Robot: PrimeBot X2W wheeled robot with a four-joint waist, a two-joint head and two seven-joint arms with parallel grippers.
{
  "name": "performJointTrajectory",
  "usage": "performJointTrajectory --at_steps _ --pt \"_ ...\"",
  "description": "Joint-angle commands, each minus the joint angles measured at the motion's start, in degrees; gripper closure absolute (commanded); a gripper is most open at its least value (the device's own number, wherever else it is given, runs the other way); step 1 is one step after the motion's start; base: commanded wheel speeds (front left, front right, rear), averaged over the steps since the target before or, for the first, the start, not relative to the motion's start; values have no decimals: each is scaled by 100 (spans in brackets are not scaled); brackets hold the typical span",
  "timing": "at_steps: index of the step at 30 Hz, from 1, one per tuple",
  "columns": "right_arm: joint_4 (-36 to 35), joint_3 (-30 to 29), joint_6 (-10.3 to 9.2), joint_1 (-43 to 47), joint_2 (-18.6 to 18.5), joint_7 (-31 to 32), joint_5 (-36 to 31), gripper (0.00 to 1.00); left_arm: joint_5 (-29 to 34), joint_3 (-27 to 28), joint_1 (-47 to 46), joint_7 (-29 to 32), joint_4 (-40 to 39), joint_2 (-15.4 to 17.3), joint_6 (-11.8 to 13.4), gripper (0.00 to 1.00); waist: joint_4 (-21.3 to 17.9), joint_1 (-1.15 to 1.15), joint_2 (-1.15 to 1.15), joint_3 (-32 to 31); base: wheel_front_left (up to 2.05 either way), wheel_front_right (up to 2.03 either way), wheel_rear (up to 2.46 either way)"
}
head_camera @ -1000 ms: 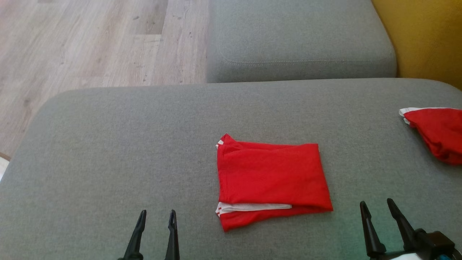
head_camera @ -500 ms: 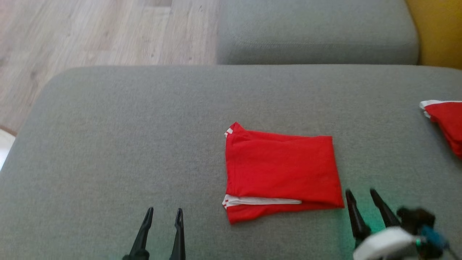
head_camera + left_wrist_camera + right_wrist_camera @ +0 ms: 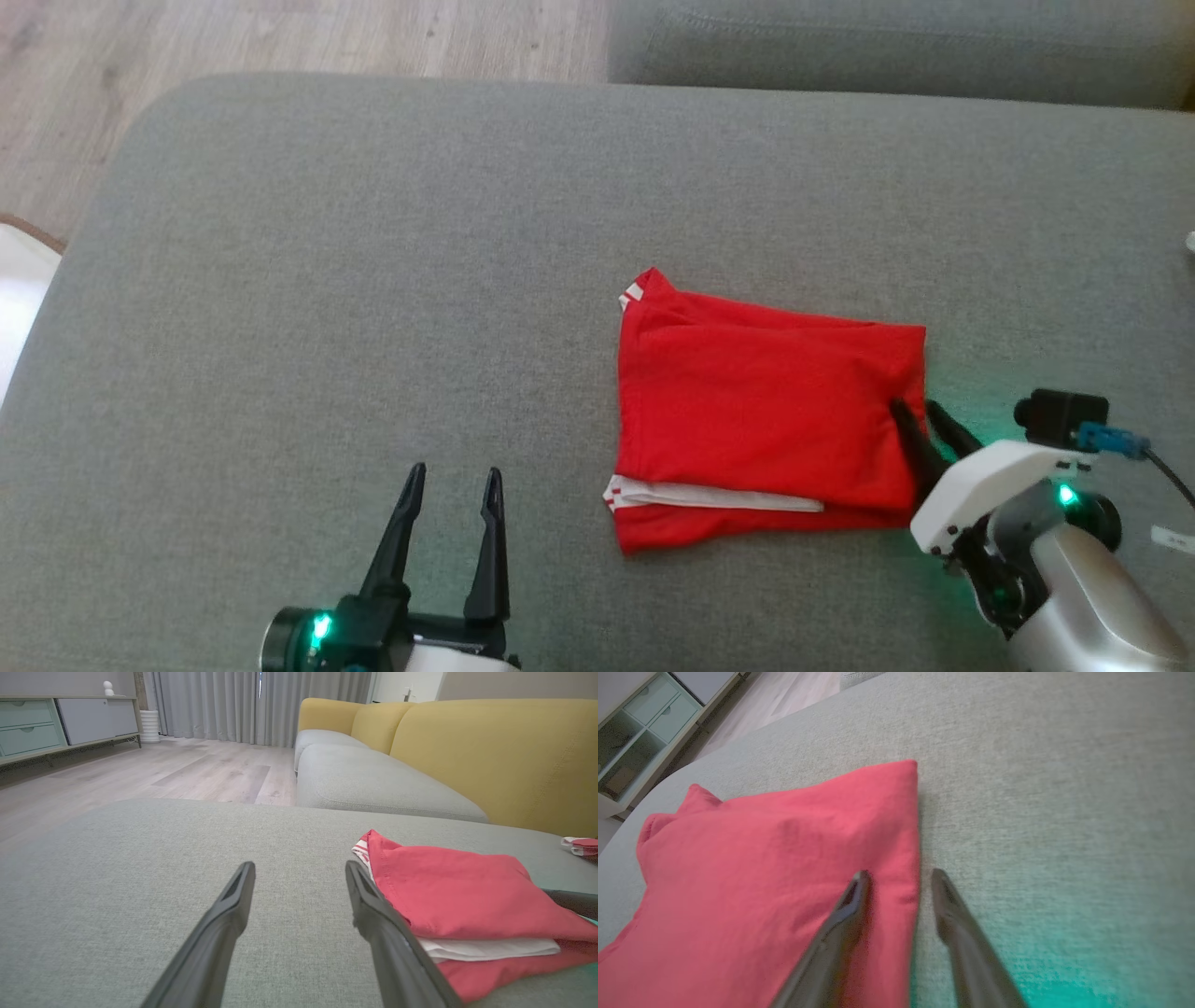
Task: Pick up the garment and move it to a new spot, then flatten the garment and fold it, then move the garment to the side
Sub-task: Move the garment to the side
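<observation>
The red garment lies folded in a rough rectangle on the grey cushion, a white layer showing along its near edge. My right gripper sits low at the garment's right edge. In the right wrist view the right gripper straddles that edge, one finger on the red garment and the other on bare cushion, with a gap between them. My left gripper stands open over bare cushion, left of the garment and apart from it. The left wrist view has the left gripper beside the garment.
A wooden floor runs beyond the cushion's far left edge. Behind the cushion stands a sofa with a grey seat and a yellow back. Another small red and white cloth lies at the far right.
The camera has tilted down, shifting the whole picture. My right gripper has moved forward and left to the garment's right edge, its fingers closer together. The garment has not moved.
</observation>
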Motion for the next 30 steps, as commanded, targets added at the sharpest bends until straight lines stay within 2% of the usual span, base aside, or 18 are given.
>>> performJointTrajectory --at_steps 1,4,7,8,11,13,14,19,25,28,29,30 --pt "-95 239 21 -71 -57 44 107 100 -19 125 -226 -56 -177 -47 51 0 6 -1 0 37 0 0 0" --pt "-212 333 21 -105 -279 -164 152 100 -30 147 -246 -56 -205 -47 92 0 -81 -1 0 89 0 0 0" --pt "-350 386 21 -177 -664 -335 2 100 56 190 -286 -56 -209 -47 162 0 -262 -1 0 174 0 0 0" --pt "-350 386 21 -177 -664 -335 2 100 56 190 -286 -56 -209 -47 162 0 -262 -1 0 174 0 0 0" --pt "-556 387 21 -346 -1201 -377 -241 100 22 243 -358 -56 -302 -47 250 0 -502 -1 0 357 0 0 0" --pt "-737 329 21 -483 -1583 -318 -358 100 -32 229 -462 -56 -366 -47 208 0 -651 -1 0 512 0 0 0" --pt "-944 243 21 -632 -1970 -204 -442 100 -29 220 -598 -56 -412 -47 153 0 -793 -1 0 685 0 0 0" --pt "-1441 -112 21 -988 -2951 163 -641 100 -160 240 -956 -56 -621 -48 30 0 -1037 -1 0 1121 0 0 0" --pt "-1684 -604 21 -1281 -3898 494 -707 100 -119 205 -1291 -56 -684 -48 -28 0 -1140 -1 0 1520 0 0 0" --pt "-1686 -825 21 -1350 -4237 607 -758 100 -154 196 -1407 -56 -699 -48 -42 0 -1147 -1 0 1624 0 0 0" --pt "-1672 -884 21 -1365 -4316 641 -807 88 -158 194 -1435 -56 -695 -48 -53 0 -1146 -1 0 1638 0 0 0" --pt "-1674 -942 21 -1389 -4369 634 -885 5 -156 190 -1459 -56 -688 -48 -70 0 -1143 -1 0 1644 0 0 0"
